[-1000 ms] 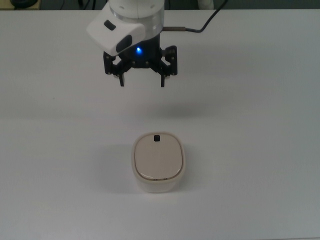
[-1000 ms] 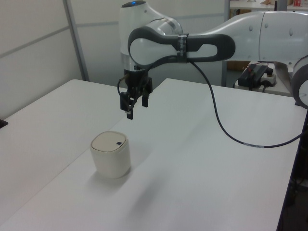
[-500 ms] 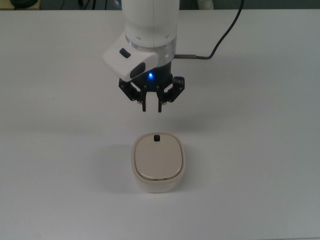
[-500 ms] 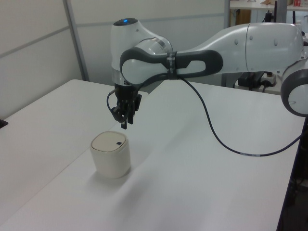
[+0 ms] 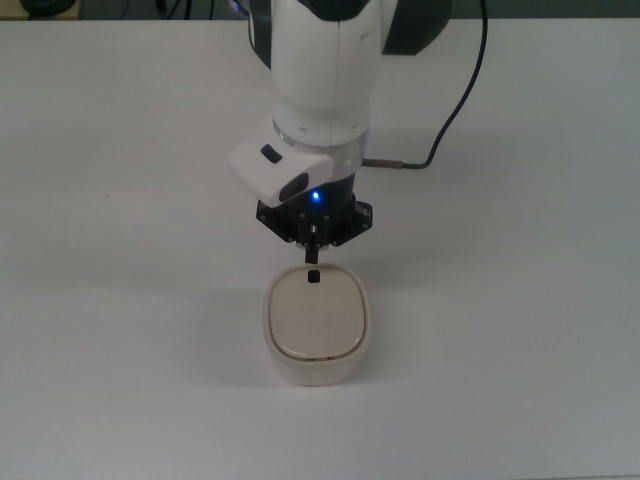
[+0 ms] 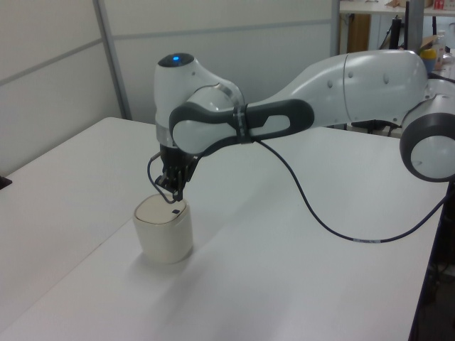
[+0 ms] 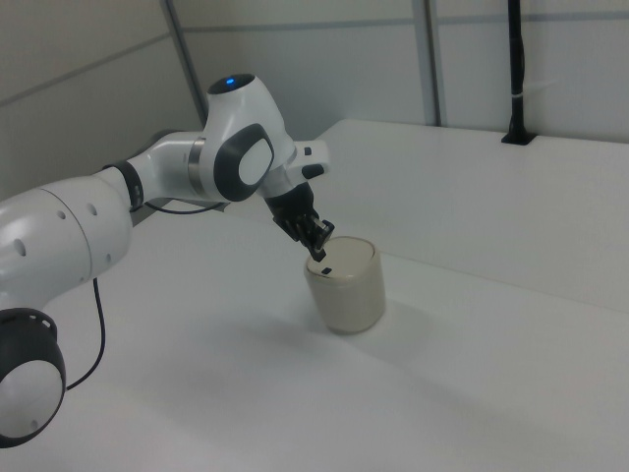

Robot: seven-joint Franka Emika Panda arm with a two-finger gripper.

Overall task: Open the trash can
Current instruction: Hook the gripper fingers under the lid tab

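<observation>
Trash can lid shut, tool now over its button

Trash can (image 5: 317, 326) sits on the white bench (image 5: 520, 300), unmoved, its beige lid (image 5: 316, 317) flat and closed. The tool (image 5: 313, 255) has travelled from well behind the can, in the top view, to just above the black button (image 5: 314, 277). Its fingers, spread wide a second ago, are now pressed together, grasping nothing.
</observation>
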